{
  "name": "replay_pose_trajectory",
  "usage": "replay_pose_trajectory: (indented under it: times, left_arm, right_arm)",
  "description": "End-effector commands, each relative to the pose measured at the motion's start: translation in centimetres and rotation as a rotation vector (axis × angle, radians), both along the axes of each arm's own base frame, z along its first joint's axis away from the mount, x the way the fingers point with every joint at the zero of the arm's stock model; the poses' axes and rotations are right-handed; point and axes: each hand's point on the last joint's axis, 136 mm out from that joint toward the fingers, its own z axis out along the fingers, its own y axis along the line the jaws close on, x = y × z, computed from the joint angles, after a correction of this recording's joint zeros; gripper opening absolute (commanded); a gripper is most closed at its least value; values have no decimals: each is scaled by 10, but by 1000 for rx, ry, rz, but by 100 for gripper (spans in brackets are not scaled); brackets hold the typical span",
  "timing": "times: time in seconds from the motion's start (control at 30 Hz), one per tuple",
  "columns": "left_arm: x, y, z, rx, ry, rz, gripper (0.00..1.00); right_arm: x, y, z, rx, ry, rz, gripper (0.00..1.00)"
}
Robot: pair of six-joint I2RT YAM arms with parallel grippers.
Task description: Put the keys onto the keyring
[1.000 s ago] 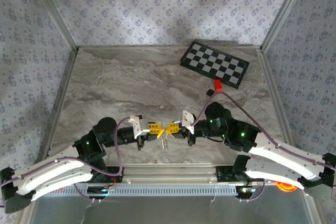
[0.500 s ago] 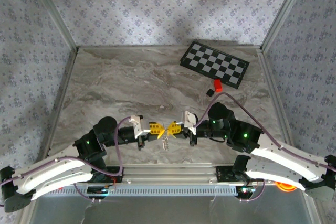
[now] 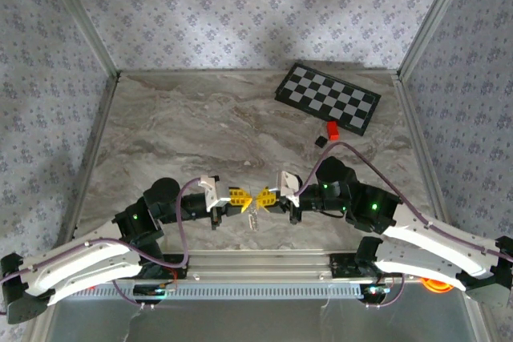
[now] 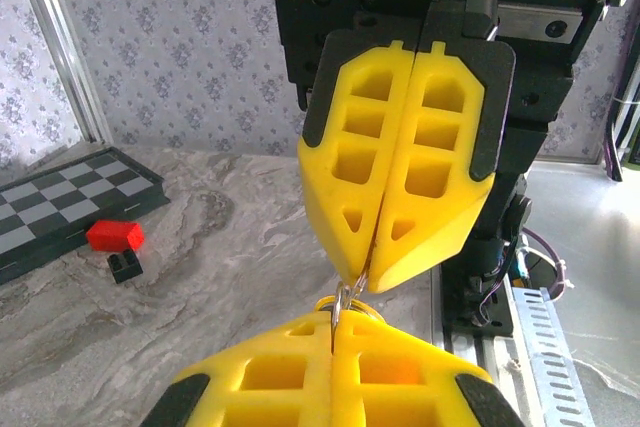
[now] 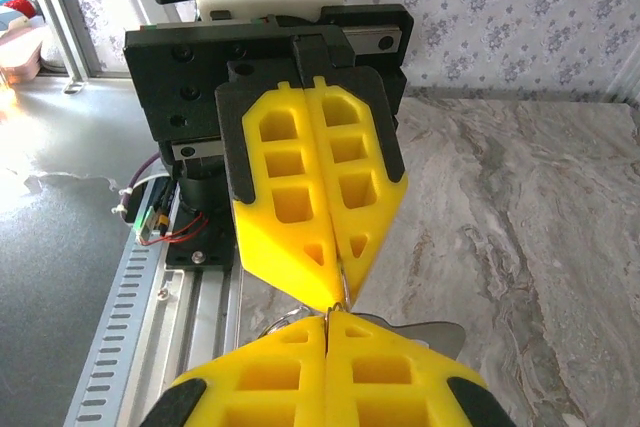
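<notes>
My left gripper and right gripper meet tip to tip just above the table's near edge, both shut. The thin metal keyring is pinched between them. It enters the slit of my left gripper, and a small loop of it runs up into the right fingers. In the right wrist view, the ring's loop shows to the left of my right gripper, and a flat silver key sticks out to the right. The keys dangle below the tips.
A checkerboard lies at the back right, with a small red block and a black block just in front of it. An aluminium rail runs along the near edge. Patterned walls enclose the marble table.
The right arm's elbow has shifted slightly to the right. Both grippers stay shut, tip to tip, with the keys hanging below.
</notes>
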Motion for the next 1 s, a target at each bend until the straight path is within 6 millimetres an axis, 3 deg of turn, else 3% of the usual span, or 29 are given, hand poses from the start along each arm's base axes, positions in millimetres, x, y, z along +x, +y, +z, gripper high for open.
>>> replay_pose_trajectory:
  times: [0.0, 0.77, 0.97]
  left_arm:
    - [1, 2, 32, -93, -35, 13, 0]
    - [0, 3, 47, -187, -28, 7, 0]
    - [0, 3, 48, -199, -26, 6, 0]
  right_arm:
    - [-12, -1, 0, -8, 0, 57, 0]
    - [-6, -8, -2, 27, -14, 3, 0]
    - [-5, -8, -1, 53, -8, -7, 9]
